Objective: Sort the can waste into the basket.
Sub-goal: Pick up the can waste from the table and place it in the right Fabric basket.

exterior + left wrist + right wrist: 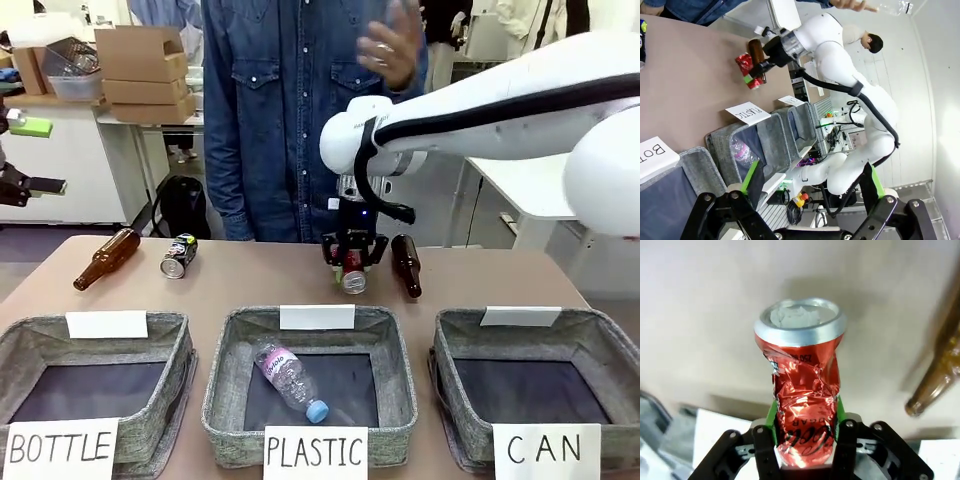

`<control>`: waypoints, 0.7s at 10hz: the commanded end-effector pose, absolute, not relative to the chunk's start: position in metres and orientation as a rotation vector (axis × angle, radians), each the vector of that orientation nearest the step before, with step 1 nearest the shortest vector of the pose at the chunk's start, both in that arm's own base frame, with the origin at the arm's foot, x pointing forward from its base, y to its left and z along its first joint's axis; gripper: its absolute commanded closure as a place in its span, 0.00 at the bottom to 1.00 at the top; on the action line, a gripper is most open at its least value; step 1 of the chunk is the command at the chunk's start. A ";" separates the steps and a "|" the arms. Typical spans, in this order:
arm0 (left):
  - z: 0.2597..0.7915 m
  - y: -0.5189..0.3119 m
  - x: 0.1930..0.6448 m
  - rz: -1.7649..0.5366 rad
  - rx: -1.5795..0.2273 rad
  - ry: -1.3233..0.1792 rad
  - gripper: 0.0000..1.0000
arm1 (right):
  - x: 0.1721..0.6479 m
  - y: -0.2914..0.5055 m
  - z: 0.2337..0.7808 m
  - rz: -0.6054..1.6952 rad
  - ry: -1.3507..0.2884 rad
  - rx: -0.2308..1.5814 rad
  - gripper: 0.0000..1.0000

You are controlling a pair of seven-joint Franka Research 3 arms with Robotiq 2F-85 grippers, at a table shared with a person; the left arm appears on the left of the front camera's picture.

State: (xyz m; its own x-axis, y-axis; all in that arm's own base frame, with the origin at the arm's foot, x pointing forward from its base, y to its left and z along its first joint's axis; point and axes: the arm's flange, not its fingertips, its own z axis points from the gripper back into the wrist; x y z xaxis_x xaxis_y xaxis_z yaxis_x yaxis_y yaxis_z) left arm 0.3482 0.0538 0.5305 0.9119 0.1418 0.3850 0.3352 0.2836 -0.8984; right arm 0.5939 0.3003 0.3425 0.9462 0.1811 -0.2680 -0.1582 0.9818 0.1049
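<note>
Red can sits pinched in the right gripper over the table behind the PLASTIC bin. The CAN basket lies to its right, nearer the robot.

Left wrist view: left gripper spread, empty.

Right wrist view: the can's long axis runs along the gripper, rim outward.

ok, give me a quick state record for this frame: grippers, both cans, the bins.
right gripper: shut on red can, behind the PLASTIC basket; lifted or not, cannot tell
left gripper: open, holding nothing
black can: lying on the table, far left, beside a brown bottle
CAN basket: near right; both cans outside it
PLASTIC basket: middle, holds a clear plastic bottle
second brown bottle: on the table, right of the red can
person: far side, one hand raised
</note>
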 end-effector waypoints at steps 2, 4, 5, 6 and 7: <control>0.532 0.053 0.348 -0.152 -1.308 -0.453 0.00 | 0.557 0.223 0.358 0.201 0.266 0.212 1.00; 0.532 0.053 0.348 -0.152 -1.308 -0.453 0.00 | 0.528 0.141 0.378 0.125 0.237 0.375 1.00; 0.532 0.053 0.348 -0.152 -1.308 -0.453 0.00 | 0.505 0.099 0.395 0.071 0.187 0.477 1.00; 0.532 0.053 0.348 -0.152 -1.308 -0.453 0.00 | 0.476 0.059 0.411 0.059 0.164 0.567 1.00; 0.532 0.053 0.348 -0.152 -1.308 -0.453 0.00 | 0.448 0.026 0.419 0.035 0.172 0.655 1.00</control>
State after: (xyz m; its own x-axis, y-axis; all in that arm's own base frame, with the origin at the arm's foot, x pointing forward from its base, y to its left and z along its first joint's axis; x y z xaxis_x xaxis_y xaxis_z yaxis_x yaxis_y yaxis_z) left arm 0.3480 0.0537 0.5307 0.9117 0.1412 0.3858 0.3360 0.2839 -0.8980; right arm 0.4842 0.0451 0.4127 0.9826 0.0703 -0.1717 0.0312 0.8497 0.5264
